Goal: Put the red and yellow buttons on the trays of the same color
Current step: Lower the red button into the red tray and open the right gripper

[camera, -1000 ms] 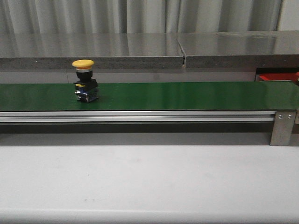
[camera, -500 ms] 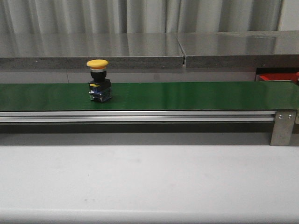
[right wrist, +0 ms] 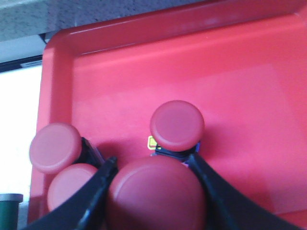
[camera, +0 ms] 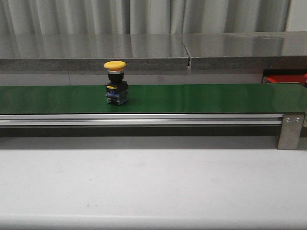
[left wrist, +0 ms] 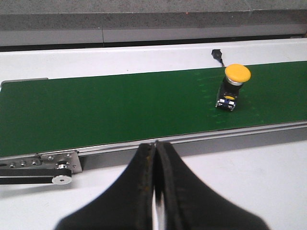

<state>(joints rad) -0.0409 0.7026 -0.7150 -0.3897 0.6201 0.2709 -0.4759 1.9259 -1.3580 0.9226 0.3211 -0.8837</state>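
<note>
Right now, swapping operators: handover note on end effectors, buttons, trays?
Left end effector: shut, empty, hovering at the near side of the green belt.
Right end effector: around a red button over the red tray; release not confirmed.
Done: three other red buttons stand in the red tray.
Left: yellow button upright on the belt, riding rightward, unpicked. Yellow tray not in view.

No readable text anywhere. Closest thing: a small yellow label (right wrist: pixel 152 142) on the body of a red button (right wrist: pixel 176 125) in the red tray (right wrist: pixel 268 96) under my right claw, print too small to make out.
</note>
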